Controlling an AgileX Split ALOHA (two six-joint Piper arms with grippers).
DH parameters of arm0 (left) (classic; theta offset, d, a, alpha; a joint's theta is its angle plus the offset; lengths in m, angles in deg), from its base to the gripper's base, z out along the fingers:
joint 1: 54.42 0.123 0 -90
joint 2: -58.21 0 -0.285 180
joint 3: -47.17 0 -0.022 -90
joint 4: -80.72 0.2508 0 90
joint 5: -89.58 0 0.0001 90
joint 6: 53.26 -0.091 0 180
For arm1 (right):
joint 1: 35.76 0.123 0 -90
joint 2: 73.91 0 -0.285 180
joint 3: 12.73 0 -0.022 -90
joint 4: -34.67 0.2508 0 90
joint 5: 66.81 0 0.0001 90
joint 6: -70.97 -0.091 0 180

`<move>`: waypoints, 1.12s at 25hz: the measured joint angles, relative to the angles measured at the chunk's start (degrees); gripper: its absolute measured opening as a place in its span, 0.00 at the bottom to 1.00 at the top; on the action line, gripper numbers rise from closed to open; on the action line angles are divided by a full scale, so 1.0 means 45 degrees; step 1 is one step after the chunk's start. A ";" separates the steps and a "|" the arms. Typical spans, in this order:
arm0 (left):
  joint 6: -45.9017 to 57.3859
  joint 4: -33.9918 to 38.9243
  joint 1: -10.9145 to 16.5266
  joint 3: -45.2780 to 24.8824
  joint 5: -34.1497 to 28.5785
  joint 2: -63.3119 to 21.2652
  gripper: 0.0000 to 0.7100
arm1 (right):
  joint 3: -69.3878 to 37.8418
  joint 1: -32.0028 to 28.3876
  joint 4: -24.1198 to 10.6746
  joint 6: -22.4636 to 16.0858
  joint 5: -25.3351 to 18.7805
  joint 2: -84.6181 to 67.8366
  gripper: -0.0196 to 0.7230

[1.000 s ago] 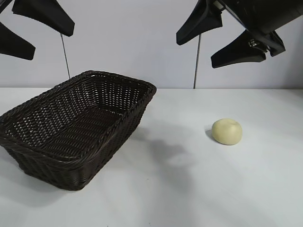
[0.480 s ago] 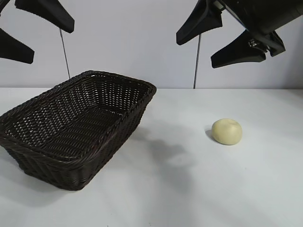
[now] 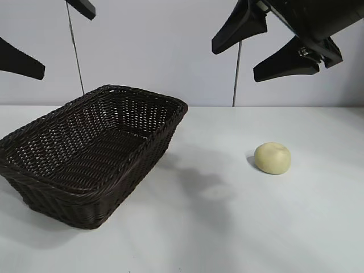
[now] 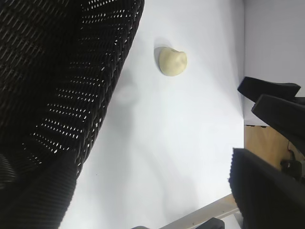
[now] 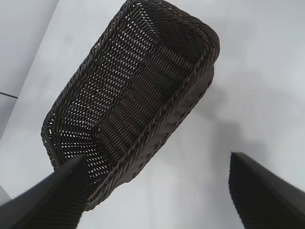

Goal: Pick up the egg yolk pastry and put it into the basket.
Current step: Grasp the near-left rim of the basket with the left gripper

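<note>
I saw the basket (image 3: pixel 94 153) was dark woven wicker, rough, with a braided rim. The egg yolk pastry (image 3: pixel 272 157) looked smooth and matt, dough-like. The table (image 3: pixel 239 227) was plain white, smooth, with a faint sheen.

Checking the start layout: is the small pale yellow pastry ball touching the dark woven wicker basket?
Apart. The exterior view shows the pale yellow pastry ball on the white table, with bare tabletop between it and the dark wicker basket.
</note>
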 joint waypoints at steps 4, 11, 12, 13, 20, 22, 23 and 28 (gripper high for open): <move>0.1491 0.0872 0.0000 0.0027 -0.0419 0.0000 0.89 | 0.0000 0.0000 0.0000 0.0000 0.0000 0.0000 0.81; 0.8449 0.7508 -0.1122 0.0027 -0.1190 0.0000 0.89 | 0.0000 0.0000 0.0000 0.0000 -0.0012 0.0000 0.81; 0.9395 0.8368 -0.1382 0.0027 -0.1208 0.0000 0.89 | 0.0000 0.0000 0.0012 0.0000 -0.0012 0.0000 0.81; 1.0429 0.9038 -0.1592 0.0027 -0.1208 0.0000 0.89 | 0.0000 0.0000 0.0012 0.0000 -0.0012 0.0000 0.81; 1.4226 1.0192 -0.1965 0.0027 -0.0971 0.0000 0.89 | 0.0000 0.0000 0.0022 0.0000 -0.0012 0.0000 0.81; 1.4908 1.0203 -0.1965 0.0004 -0.0865 0.0016 0.89 | 0.0000 0.0000 0.0022 0.0000 -0.0012 0.0000 0.81; 1.5218 1.0182 -0.1965 -0.0064 -0.0822 0.0095 0.89 | 0.0000 0.0000 0.0022 0.0000 -0.0012 0.0000 0.81; 1.5655 0.9630 -0.1965 -0.0543 -0.0307 0.1267 0.89 | 0.0000 0.0000 0.0022 0.0000 -0.0012 0.0000 0.81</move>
